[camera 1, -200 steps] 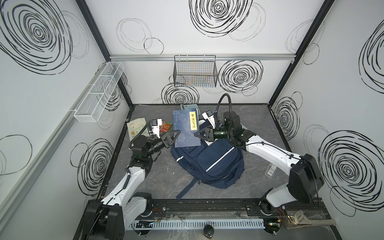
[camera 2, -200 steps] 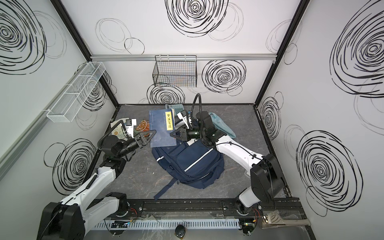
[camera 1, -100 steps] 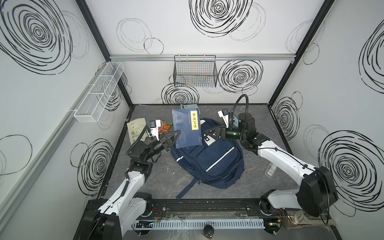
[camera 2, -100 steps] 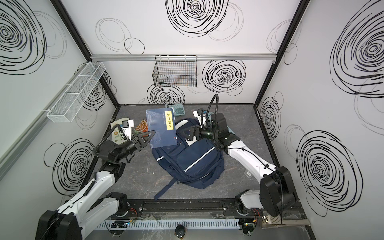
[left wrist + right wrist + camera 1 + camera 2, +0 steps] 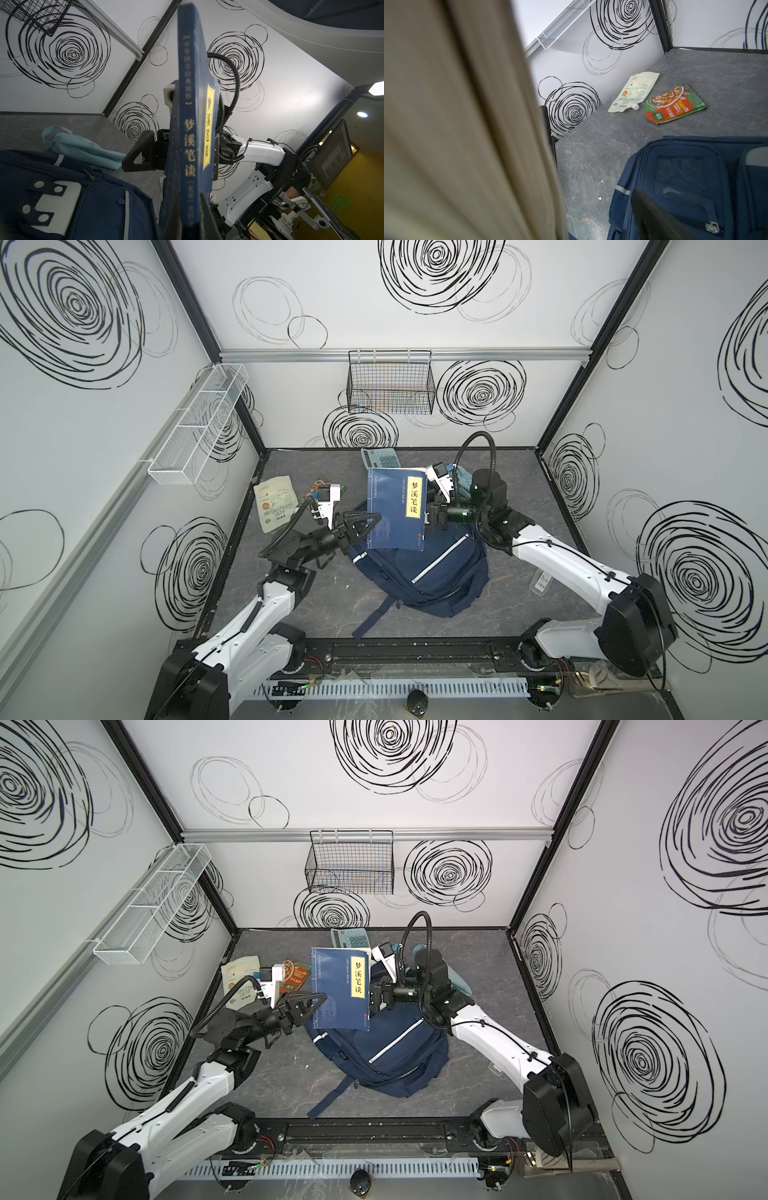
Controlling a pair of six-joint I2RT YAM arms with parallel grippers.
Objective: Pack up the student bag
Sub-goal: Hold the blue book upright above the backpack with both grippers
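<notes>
The student bag (image 5: 424,572) (image 5: 386,1052), navy with white stripes, lies flat mid-table; its panda patch shows in the left wrist view (image 5: 58,203). Above its back end hangs a blue book (image 5: 390,510) (image 5: 336,990) (image 5: 191,104) with a yellow title label. My left gripper (image 5: 368,526) (image 5: 313,1004) (image 5: 190,199) is shut on the book's spine side. My right gripper (image 5: 432,518) (image 5: 376,996) stands open at the opposite edge, one finger (image 5: 137,153) well off the cover. In the right wrist view the book's page edges (image 5: 446,124) fill one side, with a finger (image 5: 652,216) over the bag (image 5: 695,187).
A calculator (image 5: 380,457) lies behind the book and a light blue umbrella (image 5: 83,147) (image 5: 457,982) behind the right arm. A pale pouch (image 5: 274,502) (image 5: 633,91) and a red-green snack packet (image 5: 675,104) lie at the left. A wire basket (image 5: 390,381) hangs on the back wall.
My right gripper has opened off the book and drawn back a little to the right. The left gripper has lifted and tilted the book up over the bag.
</notes>
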